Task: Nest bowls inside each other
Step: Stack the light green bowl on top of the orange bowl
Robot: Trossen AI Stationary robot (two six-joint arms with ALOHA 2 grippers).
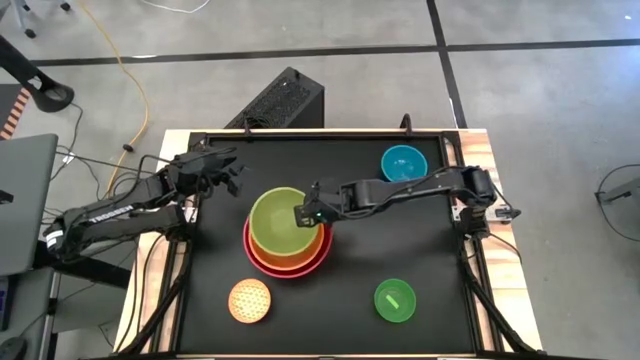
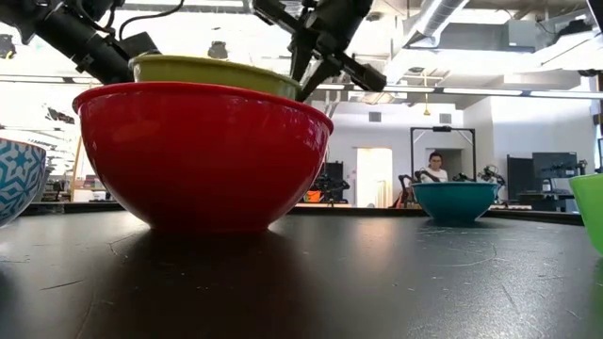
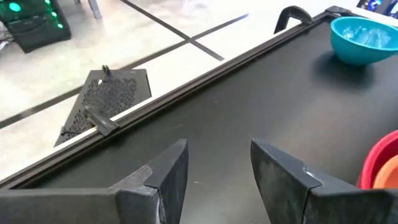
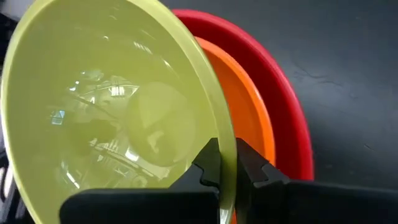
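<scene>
The lime-yellow bowl (image 1: 280, 222) is held above the orange bowl (image 1: 318, 250), which is nested in the big red bowl (image 1: 262, 264) at the table's middle. My right gripper (image 1: 305, 213) is shut on the lime-yellow bowl's rim. In the low view that bowl (image 2: 212, 69) stands above the red bowl's rim (image 2: 203, 151). My left gripper (image 3: 219, 168) hangs open over the far left of the table (image 1: 232, 170), holding nothing. The teal bowl (image 1: 404, 163) stands far right, the small green bowl (image 1: 394, 300) near right, and a small patterned bowl (image 1: 249, 300) near left. My right gripper pinches the lime-yellow bowl's rim (image 4: 225, 134) on its right side, one finger inside the bowl and one outside. The fingers come from the table's right, slanting down. The bowl is held a little tilted over the orange bowl (image 4: 249, 118).
The black table top has a raised frame along its edges (image 3: 205, 74). A dark perforated box (image 1: 280, 100) lies on the floor beyond the far edge. Bare table lies between the stack and the teal bowl (image 3: 360, 38).
</scene>
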